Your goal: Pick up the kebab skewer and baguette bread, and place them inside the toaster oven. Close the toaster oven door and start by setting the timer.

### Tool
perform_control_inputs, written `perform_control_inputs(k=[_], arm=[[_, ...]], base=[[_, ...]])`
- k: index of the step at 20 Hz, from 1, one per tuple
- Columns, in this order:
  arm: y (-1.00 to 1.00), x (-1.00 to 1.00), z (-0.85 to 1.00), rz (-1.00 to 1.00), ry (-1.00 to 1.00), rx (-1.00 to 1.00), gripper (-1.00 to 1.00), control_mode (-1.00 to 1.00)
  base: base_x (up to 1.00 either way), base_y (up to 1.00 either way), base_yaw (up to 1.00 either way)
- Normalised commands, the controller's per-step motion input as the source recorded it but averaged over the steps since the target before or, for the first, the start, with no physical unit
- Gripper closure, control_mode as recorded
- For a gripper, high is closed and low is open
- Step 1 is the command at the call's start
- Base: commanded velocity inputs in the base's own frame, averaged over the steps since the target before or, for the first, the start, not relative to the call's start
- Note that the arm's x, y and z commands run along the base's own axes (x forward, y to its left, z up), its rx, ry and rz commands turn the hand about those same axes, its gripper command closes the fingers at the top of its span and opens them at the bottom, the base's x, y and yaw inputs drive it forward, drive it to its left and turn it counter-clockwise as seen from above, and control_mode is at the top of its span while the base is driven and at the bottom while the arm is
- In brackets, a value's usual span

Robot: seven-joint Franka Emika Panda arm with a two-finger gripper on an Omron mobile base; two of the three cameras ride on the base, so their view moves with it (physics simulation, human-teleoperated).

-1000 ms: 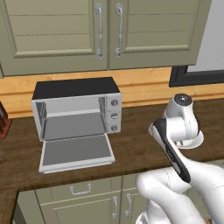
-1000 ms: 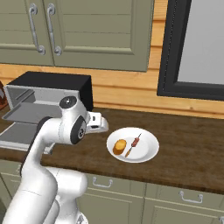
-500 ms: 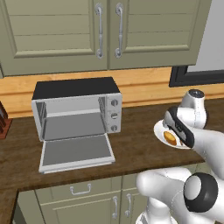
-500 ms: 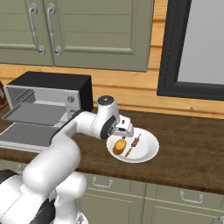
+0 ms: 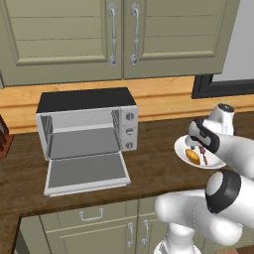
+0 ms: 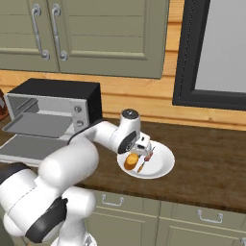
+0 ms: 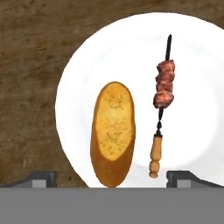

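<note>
Pincer spread wide and grasping nothing, poised above the white plate on the counter, well to the right of the toaster oven. Toaster oven door already dropped flat, cavity ready. On the plate: baguette bread and kebab skewer, side by side, apart, long axes roughly parallel. In the hand view both run straight away from the pincer, across the line between the two tips, so either could be taken across its narrow width. Bread directly between the tips, its near end lowest in the view; skewer off toward one tip, wooden handle nearest. Likely first pick: the bread, by a straight descent with no sideways correction.
</note>
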Motion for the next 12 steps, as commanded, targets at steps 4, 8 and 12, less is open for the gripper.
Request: perform_control_inputs(k=[4, 8, 12], arm=[[0.14, 0.02, -0.43, 0.00, 0.04, 0.00, -1.00, -1.00], [0.02, 0.07, -0.36, 0.00, 0.02, 0.00, -1.00, -1.00], [-0.04, 0.18, -0.33, 0.00, 0.05, 0.00, -1.00, -1.00]], base=[[0.00, 0.00, 0.00], [0.00, 0.00, 0.00], [0.00, 0.00, 0.00]])
